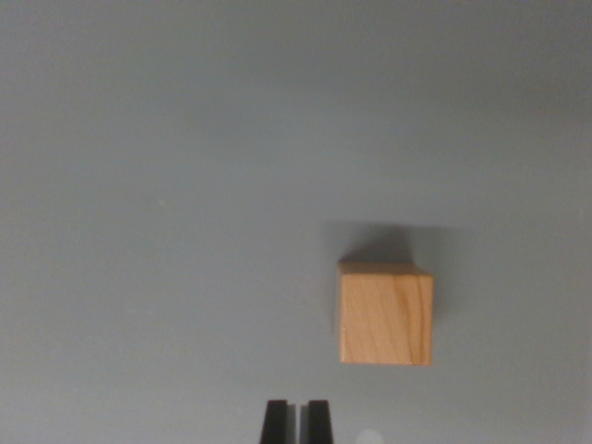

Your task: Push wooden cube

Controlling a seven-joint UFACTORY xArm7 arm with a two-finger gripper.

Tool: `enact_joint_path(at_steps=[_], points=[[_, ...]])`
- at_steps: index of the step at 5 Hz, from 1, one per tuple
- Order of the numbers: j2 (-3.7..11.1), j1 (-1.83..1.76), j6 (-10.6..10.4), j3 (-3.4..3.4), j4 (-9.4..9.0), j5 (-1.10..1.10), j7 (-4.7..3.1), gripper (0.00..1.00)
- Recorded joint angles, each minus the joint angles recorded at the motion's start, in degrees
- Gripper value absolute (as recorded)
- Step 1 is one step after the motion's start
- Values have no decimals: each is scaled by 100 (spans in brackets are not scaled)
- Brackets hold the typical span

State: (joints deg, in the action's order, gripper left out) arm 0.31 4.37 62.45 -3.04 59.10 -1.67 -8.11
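A light wooden cube (386, 314) rests on a plain grey surface (185, 185), right of centre in the wrist view. My gripper (297, 422) shows at the bottom edge as two black fingertips pressed almost together, with only a thin slit between them and nothing held. The cube lies above and to the right of the fingertips, apart from them. A soft shadow falls behind the cube's far side.
The grey surface fills the whole view, with no other object or edge visible.
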Motion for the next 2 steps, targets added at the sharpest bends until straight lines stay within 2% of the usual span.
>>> enact_joint_path(at_steps=[1, 2], points=[[0, 0, 0, 0, 0, 0, 0, 0], [12, 41, -271, -50, -256, -9, -78, 0]])
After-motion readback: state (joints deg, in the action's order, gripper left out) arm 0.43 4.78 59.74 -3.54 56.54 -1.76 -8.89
